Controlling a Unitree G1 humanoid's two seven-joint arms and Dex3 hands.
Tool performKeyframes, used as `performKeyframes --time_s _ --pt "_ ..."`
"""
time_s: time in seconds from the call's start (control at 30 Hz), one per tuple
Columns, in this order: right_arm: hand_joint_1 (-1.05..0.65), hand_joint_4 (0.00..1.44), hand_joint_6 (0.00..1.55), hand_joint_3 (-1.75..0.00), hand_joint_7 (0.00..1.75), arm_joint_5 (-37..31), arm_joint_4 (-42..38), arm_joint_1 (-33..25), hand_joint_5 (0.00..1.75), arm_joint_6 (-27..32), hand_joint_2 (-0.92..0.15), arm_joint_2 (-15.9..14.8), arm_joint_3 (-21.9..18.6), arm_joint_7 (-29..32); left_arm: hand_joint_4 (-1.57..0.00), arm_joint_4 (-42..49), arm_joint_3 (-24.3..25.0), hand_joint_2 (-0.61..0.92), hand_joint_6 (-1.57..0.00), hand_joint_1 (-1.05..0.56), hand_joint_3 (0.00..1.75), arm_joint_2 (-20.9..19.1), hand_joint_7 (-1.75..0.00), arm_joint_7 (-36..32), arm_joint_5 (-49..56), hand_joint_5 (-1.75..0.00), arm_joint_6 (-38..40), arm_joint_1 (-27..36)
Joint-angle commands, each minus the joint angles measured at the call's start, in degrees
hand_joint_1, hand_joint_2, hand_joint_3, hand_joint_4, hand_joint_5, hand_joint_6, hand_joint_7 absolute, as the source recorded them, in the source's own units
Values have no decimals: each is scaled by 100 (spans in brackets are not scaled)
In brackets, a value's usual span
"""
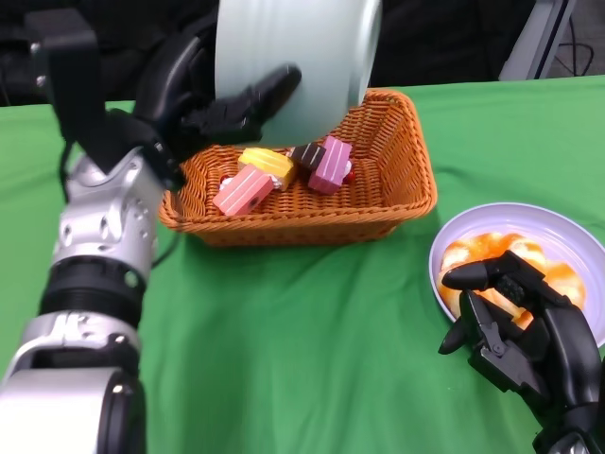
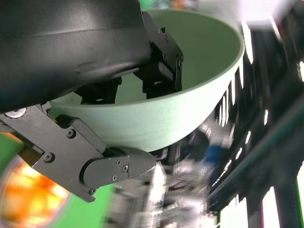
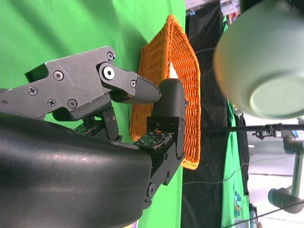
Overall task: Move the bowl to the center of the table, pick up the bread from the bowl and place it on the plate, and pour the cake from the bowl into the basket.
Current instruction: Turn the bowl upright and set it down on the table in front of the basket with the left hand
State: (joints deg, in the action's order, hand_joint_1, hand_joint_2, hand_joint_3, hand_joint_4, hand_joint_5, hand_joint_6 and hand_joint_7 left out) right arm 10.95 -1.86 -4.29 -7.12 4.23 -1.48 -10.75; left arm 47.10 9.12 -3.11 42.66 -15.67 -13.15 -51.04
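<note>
My left hand grips the pale green bowl by its rim and holds it tipped on its side above the back of the orange wicker basket. The bowl looks empty inside in the left wrist view, and its underside shows in the right wrist view. Pink, yellow and brown cake pieces lie in the basket. Bread sits on the white plate at the right. My right hand hovers at the plate's near edge, fingers loosely curled and holding nothing.
The green tablecloth covers the table in front of the basket. Dark equipment and cables stand behind the table's far edge. The basket lies beyond my right hand's fingers in the right wrist view.
</note>
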Motion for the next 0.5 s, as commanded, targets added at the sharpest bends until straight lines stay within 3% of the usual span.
performKeyframes --time_s 0.03,0.13,0.3,0.43,0.5 --pt "-13 65 59 -71 140 23 61 5 169 17 -81 -35 -5 21 -84 -379 -304 50 -73 -24 119 -333 -159 137 435 -175 -892 272" --pt "-12 65 60 -70 139 80 53 15 168 36 -82 -31 -9 -14 -84 -681 -559 51 -73 -22 119 -635 -153 186 833 -175 -1826 643" --pt "-12 66 60 -69 138 73 61 14 167 28 -82 -48 -6 -27 -84 -770 -802 64 -71 -21 97 -940 -149 83 1184 -175 -2938 1034" --pt "-11 66 60 -69 138 103 50 8 166 8 -82 -34 -21 -38 -83 -769 -901 54 -71 -11 115 -1051 -153 5 1251 -175 -3297 1197" --pt "-11 66 60 -69 138 78 44 4 166 0 -82 -49 -22 -33 -83 -628 -882 48 -74 -9 122 -1160 -145 -334 1633 -171 -4342 1404"
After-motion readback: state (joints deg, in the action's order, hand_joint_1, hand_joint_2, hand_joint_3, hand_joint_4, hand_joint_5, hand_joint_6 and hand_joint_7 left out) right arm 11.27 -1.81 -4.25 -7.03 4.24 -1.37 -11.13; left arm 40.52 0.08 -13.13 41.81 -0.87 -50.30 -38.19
